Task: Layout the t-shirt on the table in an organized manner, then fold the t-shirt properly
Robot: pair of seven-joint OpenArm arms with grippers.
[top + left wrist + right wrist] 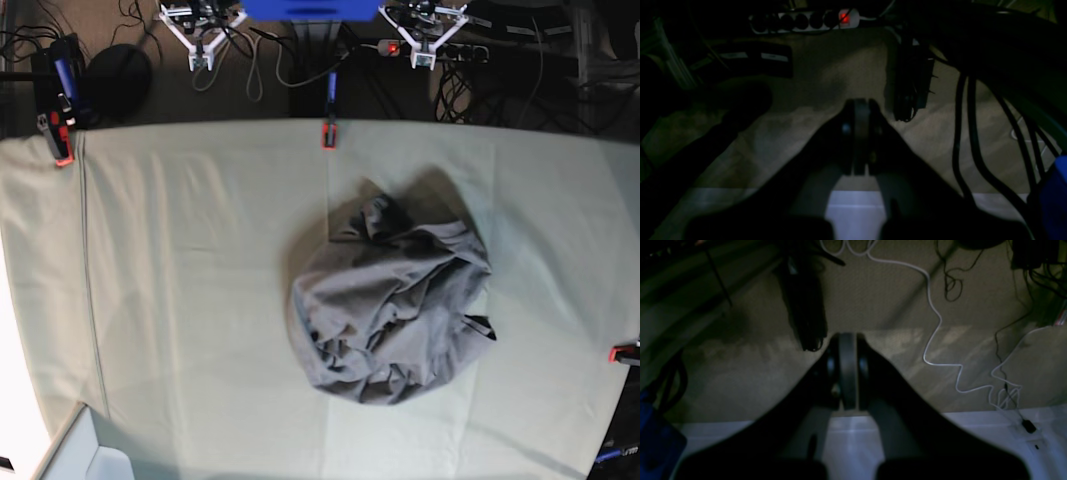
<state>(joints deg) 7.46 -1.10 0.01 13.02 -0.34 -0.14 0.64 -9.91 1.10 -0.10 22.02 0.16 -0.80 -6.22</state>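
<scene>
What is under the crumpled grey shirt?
The crumpled dark grey fabric t-shirt lies on the table's pale green cloth. Anything tucked beneath the heap is covered and cannot be seen.

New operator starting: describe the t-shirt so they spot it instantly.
Start from the table, a wide surface draped in pale grey-green cloth. Slightly right of its middle lies the t-shirt, a crumpled dark grey heap. Its darker colour and rumpled folds set it apart from the smooth cloth.

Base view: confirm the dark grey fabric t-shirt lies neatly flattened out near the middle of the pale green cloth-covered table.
Not flattened. The base view shows the dark grey fabric t-shirt lying crumpled in a heap near the middle of the pale green cloth-covered table.
</scene>
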